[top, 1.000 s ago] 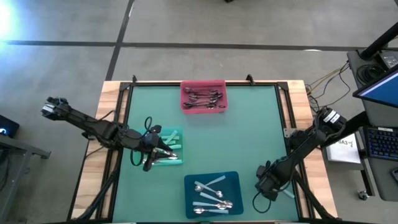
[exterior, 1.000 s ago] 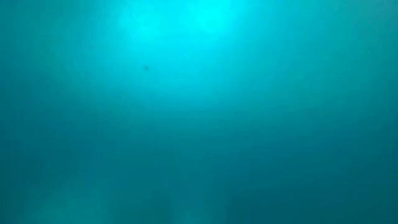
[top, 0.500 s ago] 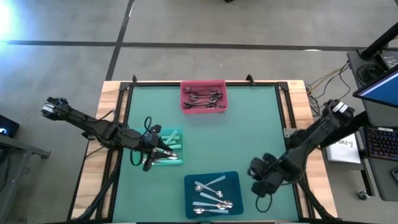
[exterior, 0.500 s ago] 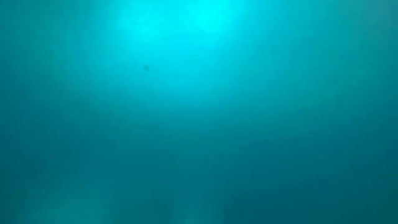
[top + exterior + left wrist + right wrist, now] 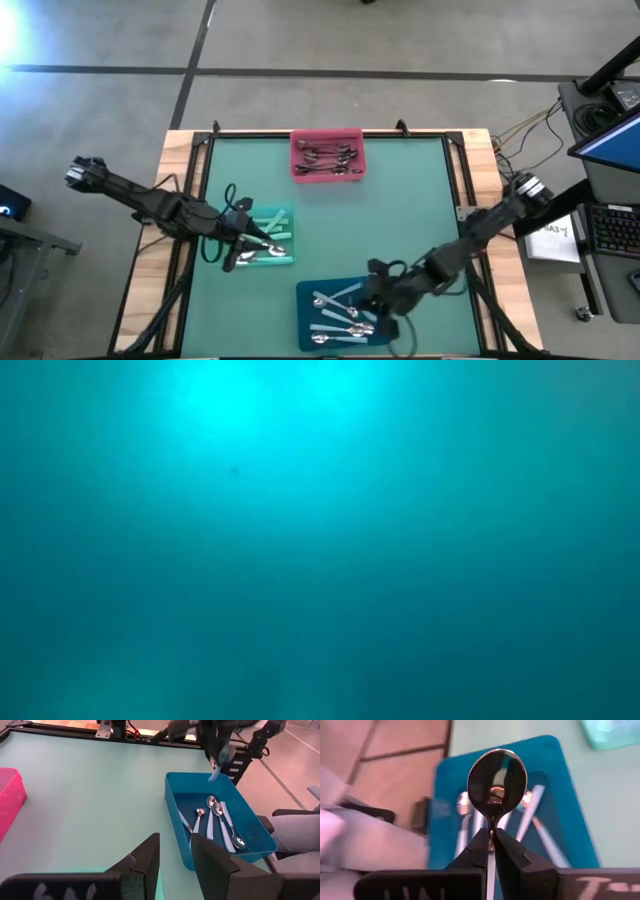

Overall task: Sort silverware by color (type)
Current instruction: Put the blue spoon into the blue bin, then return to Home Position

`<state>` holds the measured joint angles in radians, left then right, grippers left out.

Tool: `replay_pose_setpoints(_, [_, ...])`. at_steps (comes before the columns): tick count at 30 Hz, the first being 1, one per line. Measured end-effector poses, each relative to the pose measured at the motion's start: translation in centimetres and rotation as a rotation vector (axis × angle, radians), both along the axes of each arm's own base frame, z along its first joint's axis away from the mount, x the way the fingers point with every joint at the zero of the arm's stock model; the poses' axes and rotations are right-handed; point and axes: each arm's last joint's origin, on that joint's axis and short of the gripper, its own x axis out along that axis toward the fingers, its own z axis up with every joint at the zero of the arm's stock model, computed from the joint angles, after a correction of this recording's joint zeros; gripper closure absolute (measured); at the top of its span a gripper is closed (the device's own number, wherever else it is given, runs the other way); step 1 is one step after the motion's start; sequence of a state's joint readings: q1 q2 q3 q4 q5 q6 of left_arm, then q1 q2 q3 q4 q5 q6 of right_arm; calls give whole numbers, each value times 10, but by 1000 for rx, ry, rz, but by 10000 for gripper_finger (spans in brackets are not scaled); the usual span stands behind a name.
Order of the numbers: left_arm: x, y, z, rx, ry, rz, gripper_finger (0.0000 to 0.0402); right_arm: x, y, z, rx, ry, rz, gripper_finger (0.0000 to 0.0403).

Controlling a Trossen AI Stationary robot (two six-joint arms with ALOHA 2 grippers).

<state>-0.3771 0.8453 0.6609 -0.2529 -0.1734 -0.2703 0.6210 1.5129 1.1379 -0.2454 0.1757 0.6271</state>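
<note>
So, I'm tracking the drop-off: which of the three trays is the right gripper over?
The blue tray, nearest the table's front edge; the right gripper holds a spoon above it.

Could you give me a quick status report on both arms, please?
Right gripper shut on a spoon, over the blue tray. Left gripper open by the green tray. Nothing in the way.

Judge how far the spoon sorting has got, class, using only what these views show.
Done: spoons lie in the pink tray, green tray and blue tray. In hand: the right claw is shut on a spoon above the blue tray. Left: dropping it; no loose spoons show on the table.
</note>
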Motion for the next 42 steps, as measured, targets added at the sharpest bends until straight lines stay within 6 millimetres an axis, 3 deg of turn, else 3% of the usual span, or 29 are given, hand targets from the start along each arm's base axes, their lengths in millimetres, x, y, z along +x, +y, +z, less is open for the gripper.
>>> replay_pose_setpoints(6, [-7,2,6,-17,-29,-13,306,26,5,-26,-81,59,3,391])
replay_pose_setpoints(10, [-11,3,9,-36,-45,-41,306,32,9,-25,-45,66,31,369])
replay_pose_setpoints(17, [-14,4,11,-41,-56,-42,306,31,7,-19,-45,52,41,313])
replay_pose_setpoints(23, [-16,5,10,-35,-41,-42,306,19,-2,-17,-151,65,71,286])
replay_pose_setpoints(31, [-22,7,12,-35,-38,-42,306,-15,-48,-26,-129,39,3,282])
replay_pose_setpoints(42, [-46,17,22,-56,-99,-41,306,-71,-116,-34,-23,-252,-126,282])
